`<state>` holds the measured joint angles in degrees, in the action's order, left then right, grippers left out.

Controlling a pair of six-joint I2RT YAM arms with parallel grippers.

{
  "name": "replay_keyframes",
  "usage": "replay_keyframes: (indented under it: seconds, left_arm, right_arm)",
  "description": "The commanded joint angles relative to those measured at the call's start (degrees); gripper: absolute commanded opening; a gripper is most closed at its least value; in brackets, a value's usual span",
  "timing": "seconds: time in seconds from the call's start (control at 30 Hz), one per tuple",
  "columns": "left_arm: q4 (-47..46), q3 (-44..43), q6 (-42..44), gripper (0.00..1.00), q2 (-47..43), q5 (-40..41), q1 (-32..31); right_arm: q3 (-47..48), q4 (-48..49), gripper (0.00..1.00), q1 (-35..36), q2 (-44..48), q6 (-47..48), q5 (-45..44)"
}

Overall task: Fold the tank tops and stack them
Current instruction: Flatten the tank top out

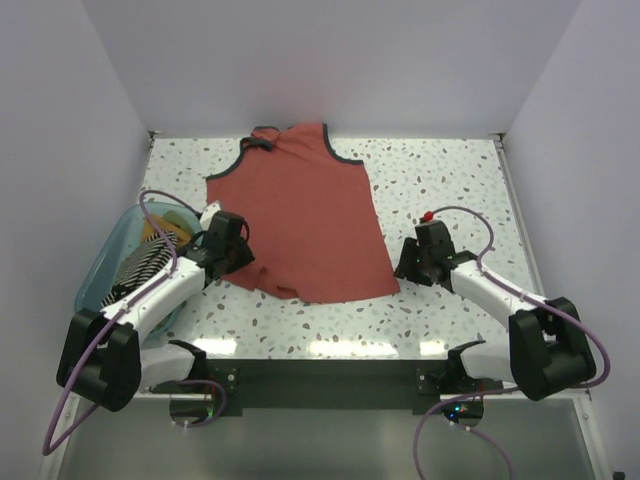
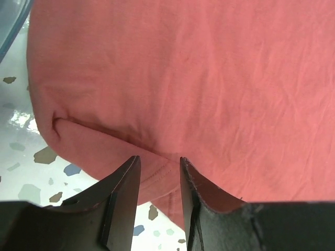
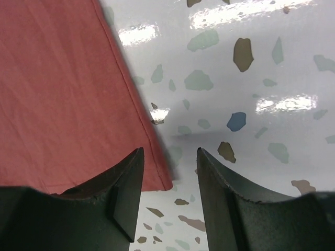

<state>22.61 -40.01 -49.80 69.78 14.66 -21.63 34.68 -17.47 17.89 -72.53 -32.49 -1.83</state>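
A rust-red tank top [image 1: 305,220] with dark trim at the neck lies spread flat in the middle of the table, neck toward the far wall. My left gripper [image 1: 243,257] hovers at its near left hem. In the left wrist view the left gripper [image 2: 159,160] is open, with a folded-over bit of the red hem [image 2: 157,175] under the gap. My right gripper [image 1: 406,262] is at the near right corner. Seen from the right wrist, the right gripper [image 3: 169,151] is open, and the top's corner [image 3: 159,180] lies on the table beside its left finger. A black-and-white striped tank top [image 1: 140,266] and a mustard one [image 1: 160,226] sit in the bin.
A translucent teal bin [image 1: 104,262] stands at the table's left edge, close beside the left arm. The speckled table [image 1: 450,180] shows bare to the right of the red top. White walls close in the back and both sides.
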Motion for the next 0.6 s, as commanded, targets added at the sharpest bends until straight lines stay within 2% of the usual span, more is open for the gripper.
replay_keyframes:
  seconds: [0.0,0.2,0.23,0.27,0.3,0.33,0.4,0.47,0.53,0.57]
  left_arm:
    - [1.64,-0.51,1.29,0.40,-0.34,2.22,-0.43]
    - [3.05,-0.86,1.64,0.40,-1.13,2.66,-0.43]
    - [3.14,-1.03,1.64,0.40,-1.22,2.57,-0.43]
    - [3.05,-1.12,1.90,0.40,-1.48,2.40,-0.43]
    - [2.88,-1.21,2.07,0.40,-1.49,2.13,-0.43]
    - [2.79,-1.30,2.08,0.39,-1.57,1.52,-0.43]
    - [2.35,-1.47,2.86,0.38,-1.75,0.30,-0.43]
    - [2.18,-1.56,3.39,0.36,-1.66,-0.41,-0.52]
    - [1.91,-1.56,4.01,0.34,-1.75,-1.56,-0.52]
    - [1.74,-1.48,4.53,0.32,-1.66,-2.26,-0.52]
  right_arm:
    - [-1.01,3.76,0.48,2.14,-2.08,0.15,-0.55]
    - [-1.89,2.97,0.42,2.94,-2.61,-1.08,-0.72]
    - [-1.89,2.80,0.37,2.94,-2.88,-1.43,-0.55]
    - [-1.63,2.62,0.27,2.94,-3.14,-1.61,-0.29]
    - [-1.28,2.45,0.24,3.03,-3.58,-1.61,-0.20]
    - [-0.76,2.01,0.12,2.85,-4.54,-1.61,-0.54]
    - [1.44,-0.54,0.00,2.68,-5.16,-1.79,-2.21]
    - [3.81,-3.09,0.00,1.72,-5.43,-1.53,-3.97]
    - [4.87,-4.49,0.00,-3.37,-4.47,-0.48,-3.10]
    - [5.40,-4.50,0.00,-8.52,-3.94,-0.12,-0.57]
